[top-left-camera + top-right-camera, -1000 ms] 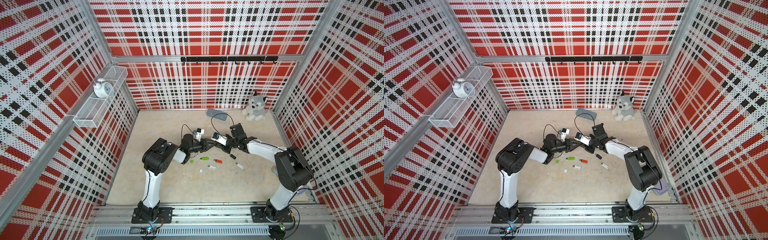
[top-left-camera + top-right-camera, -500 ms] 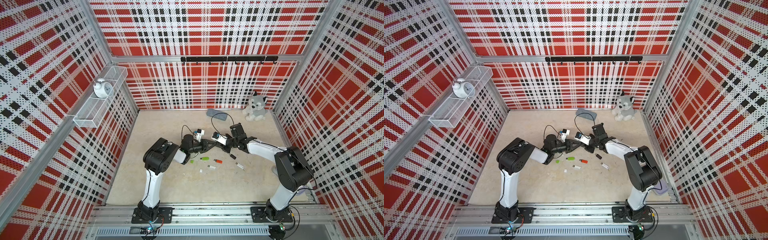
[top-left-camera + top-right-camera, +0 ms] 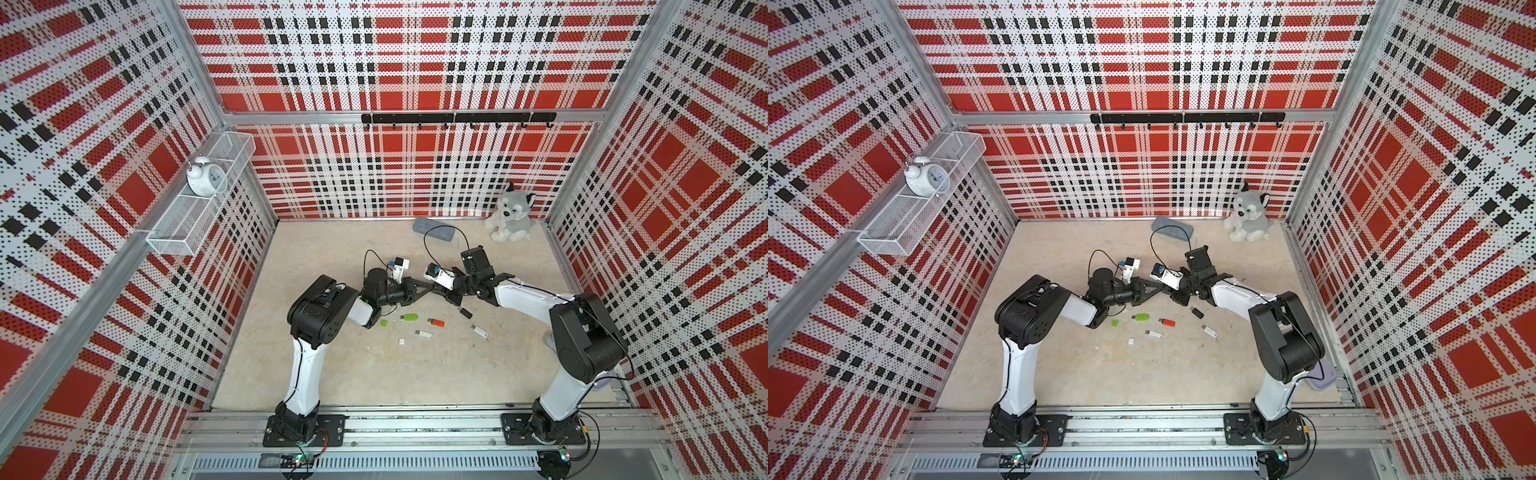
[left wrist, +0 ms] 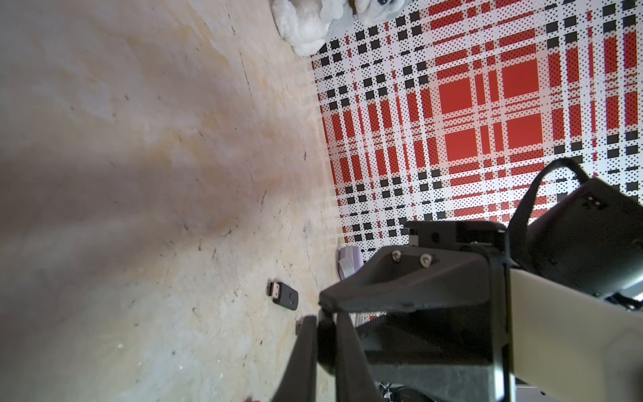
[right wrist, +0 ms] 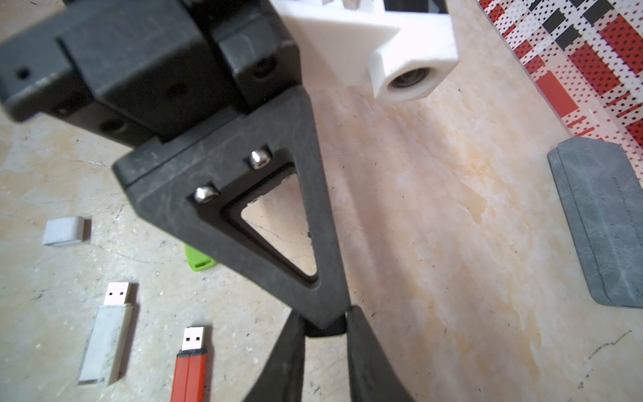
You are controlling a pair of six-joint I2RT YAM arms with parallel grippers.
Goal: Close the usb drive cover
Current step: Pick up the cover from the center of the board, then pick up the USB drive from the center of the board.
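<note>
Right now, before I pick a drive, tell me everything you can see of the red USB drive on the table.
The red USB drive is a slim, glossy plastic stick with a dark seam along its body and a black collar. Its silver metal plug is bare, with no cover on it. It lies flat on the table, alongside the white drive but apart from it, both plugs pointing the same way. Only the table touches it. The right wrist view cuts off its tail.

Both arms reach inward, closed left gripper (image 4: 325,325) meeting right gripper (image 5: 325,322) tip to tip.
</note>
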